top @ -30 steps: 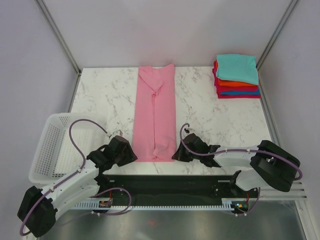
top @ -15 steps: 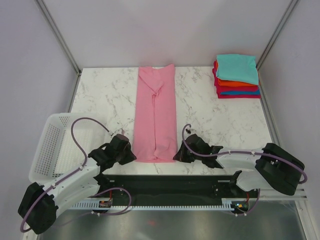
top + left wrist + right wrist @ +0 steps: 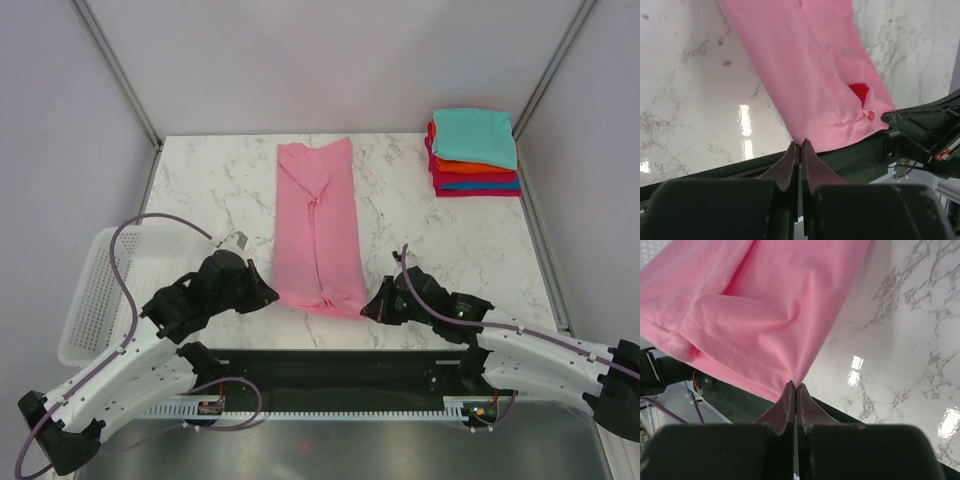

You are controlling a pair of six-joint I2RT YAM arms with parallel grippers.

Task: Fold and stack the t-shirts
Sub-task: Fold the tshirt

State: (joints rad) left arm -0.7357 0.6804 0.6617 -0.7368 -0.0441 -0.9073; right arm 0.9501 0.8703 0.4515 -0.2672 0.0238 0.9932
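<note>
A pink shirt (image 3: 318, 225) lies on the middle of the counter (image 3: 210, 190) as a long narrow strip. It is folded lengthwise, and it runs from near the far edge down to near the near edge. Its far end is flat on the marble. A soft crease goes along the middle of the strip.

The left gripper (image 3: 268, 296) is at the near left corner of the shirt. In the left wrist view its two fingers are pressed fully together, with no gap, and the corner of the hem is pinched between the tips. The right gripper (image 3: 372, 308) is at the near right corner of the shirt. In the right wrist view its fingers are pressed together in the same way, and they pinch the corner of the stitched hem. Between the two grippers the hem is a little loose and makes a small fold.

A stack of folded shirts (image 3: 475, 152) stands in the far right corner of the counter, well apart from the pink shirt. The top one is teal, and under it orange, red and blue edges show.

A white mesh basket (image 3: 90, 300) sits at the left edge of the counter, near the near corner, beside the left arm.
</note>
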